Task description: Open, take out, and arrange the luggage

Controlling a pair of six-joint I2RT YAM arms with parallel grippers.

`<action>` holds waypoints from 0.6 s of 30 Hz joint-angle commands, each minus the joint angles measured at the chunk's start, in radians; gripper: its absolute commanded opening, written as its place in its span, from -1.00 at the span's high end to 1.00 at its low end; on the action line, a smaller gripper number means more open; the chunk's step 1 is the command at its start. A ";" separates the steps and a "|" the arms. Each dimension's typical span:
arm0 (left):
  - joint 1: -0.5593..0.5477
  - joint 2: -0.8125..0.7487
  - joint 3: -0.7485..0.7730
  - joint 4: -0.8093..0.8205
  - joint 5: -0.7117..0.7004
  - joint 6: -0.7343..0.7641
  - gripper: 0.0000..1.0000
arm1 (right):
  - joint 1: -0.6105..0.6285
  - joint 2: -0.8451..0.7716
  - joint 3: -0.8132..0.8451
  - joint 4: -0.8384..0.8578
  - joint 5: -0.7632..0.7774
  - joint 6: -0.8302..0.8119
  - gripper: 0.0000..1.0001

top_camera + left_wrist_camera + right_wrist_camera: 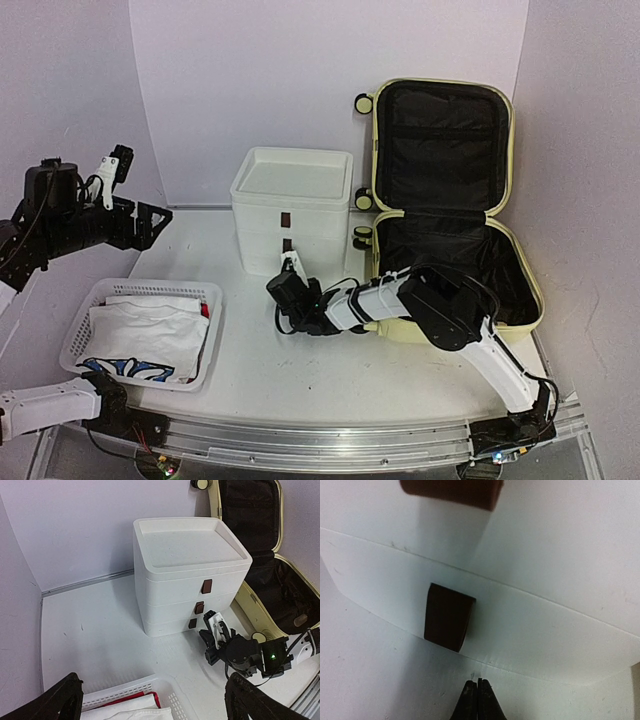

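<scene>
I work on a white surface closed in by pale, plain walls at the back and on both sides. The luggage lies open at the back right. One pale yellow shell is flat on the surface and the other stands upright against the back wall, both showing black lining. Its wheel end points left at the white drawer box, so its long axis runs left to right. A white perforated basket holding folded cloth sits at the near left. My left hand hangs above the left edge with its fingers spread wide, holding nothing. My right hand is low by the foot of the drawer box, fingertips pressed together on nothing, just below the lowest brown pull tab.
</scene>
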 commanded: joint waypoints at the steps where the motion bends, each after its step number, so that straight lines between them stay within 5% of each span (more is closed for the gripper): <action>1: -0.007 -0.005 0.000 0.059 -0.014 0.016 -0.99 | -0.002 -0.123 -0.055 0.016 -0.077 0.022 0.88; 3: -0.008 -0.003 -0.002 0.059 -0.012 0.015 -0.99 | -0.003 -0.121 -0.059 0.035 -0.098 -0.006 0.45; 8: -0.007 -0.005 -0.003 0.058 -0.009 0.015 -0.99 | -0.017 -0.093 -0.060 0.142 -0.071 -0.030 -0.13; 12: -0.007 -0.008 -0.005 0.058 -0.019 0.016 -0.99 | -0.036 -0.058 -0.013 0.172 -0.073 -0.027 -0.34; 18: -0.007 -0.014 -0.008 0.059 -0.024 0.019 -0.99 | -0.045 -0.016 0.046 0.179 -0.066 -0.045 -0.35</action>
